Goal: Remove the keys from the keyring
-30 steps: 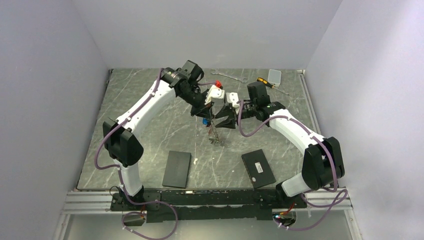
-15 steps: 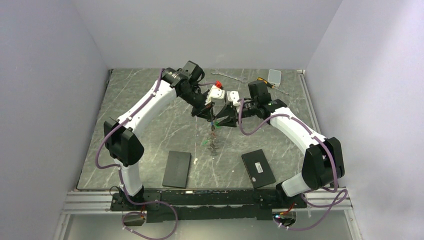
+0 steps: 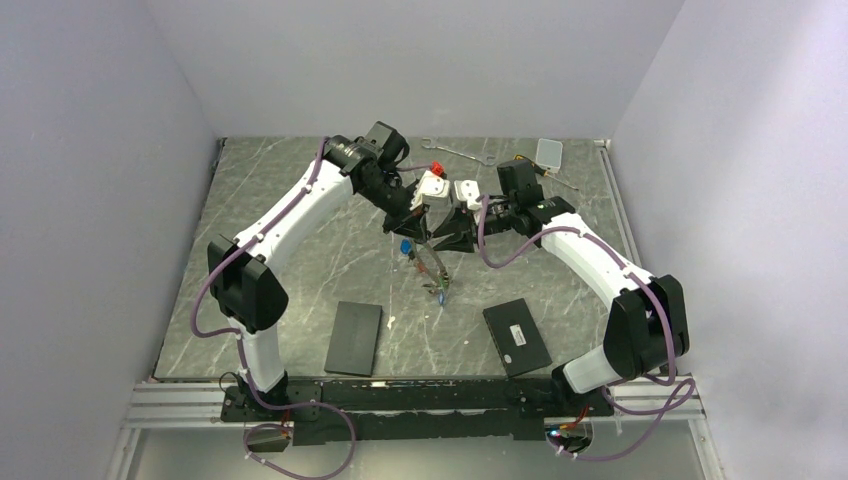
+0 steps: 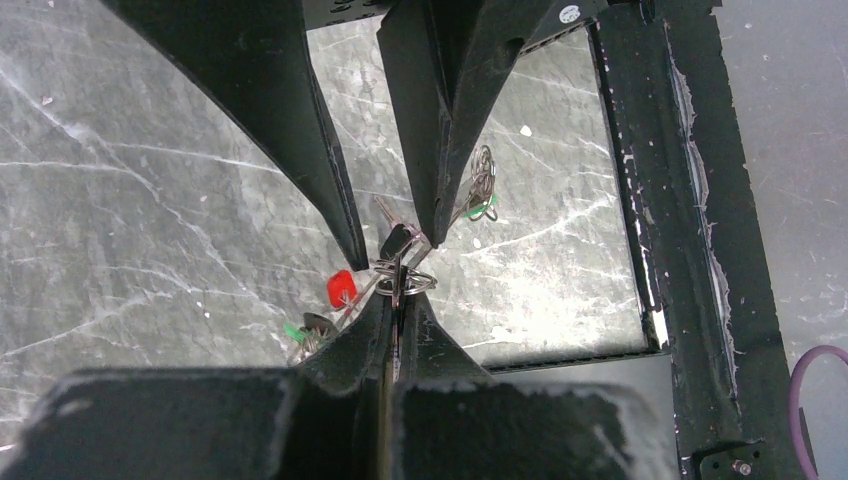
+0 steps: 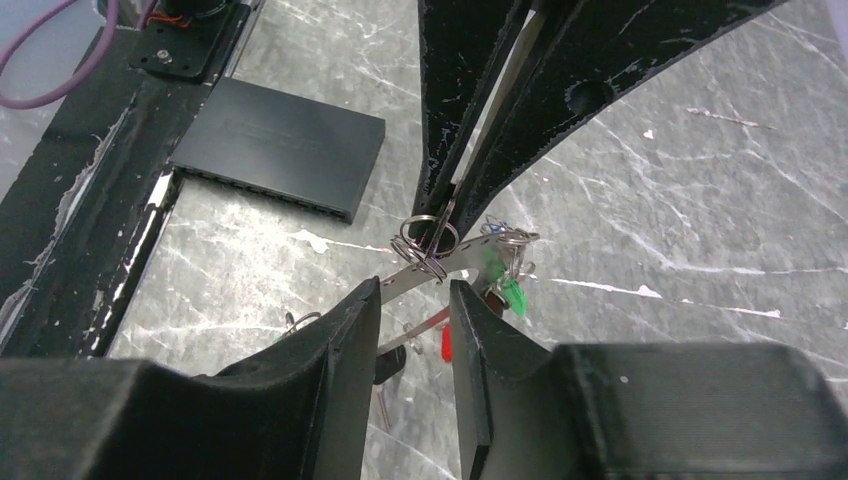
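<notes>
The keyring is a thin grey metal band hanging above the table between my two grippers. My left gripper is shut on it, with small split rings bunched at its tips. The keys dangle below, and red and green tags show among them. My right gripper faces the left one, its jaws apart. The band hangs beyond their tips. In the top view the left gripper and the right gripper almost meet tip to tip.
Two flat black boxes lie near the front, one on the left and one on the right. At the back edge are a silver wrench, a yellow-and-black screwdriver and a small pale box.
The right gripper's jaws have narrowed. The hanging bunch of keys has swung a little below the grippers. The left gripper stays shut in place.
</notes>
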Action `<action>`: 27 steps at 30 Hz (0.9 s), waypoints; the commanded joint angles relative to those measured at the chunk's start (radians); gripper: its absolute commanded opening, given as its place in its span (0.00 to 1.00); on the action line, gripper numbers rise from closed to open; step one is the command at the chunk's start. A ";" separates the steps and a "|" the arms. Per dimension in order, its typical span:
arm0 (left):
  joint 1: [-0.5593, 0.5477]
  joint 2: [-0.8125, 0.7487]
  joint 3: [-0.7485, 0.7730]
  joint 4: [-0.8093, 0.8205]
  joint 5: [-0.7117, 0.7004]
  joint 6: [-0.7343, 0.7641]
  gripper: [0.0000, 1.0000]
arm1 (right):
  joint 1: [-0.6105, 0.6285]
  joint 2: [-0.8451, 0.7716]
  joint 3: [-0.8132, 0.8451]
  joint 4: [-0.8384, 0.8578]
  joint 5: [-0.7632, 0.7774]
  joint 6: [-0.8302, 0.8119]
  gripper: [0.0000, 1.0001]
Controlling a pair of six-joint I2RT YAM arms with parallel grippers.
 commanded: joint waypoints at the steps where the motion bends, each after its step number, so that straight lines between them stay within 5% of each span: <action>1: -0.006 0.005 0.003 0.005 0.031 0.015 0.00 | 0.004 -0.004 0.048 0.057 -0.053 0.005 0.37; 8: -0.007 0.000 0.002 -0.004 0.050 0.023 0.00 | -0.043 0.004 0.049 0.113 -0.094 0.053 0.43; 27: -0.007 -0.006 0.026 -0.018 0.074 0.028 0.00 | 0.008 0.013 0.012 0.091 -0.088 0.009 0.41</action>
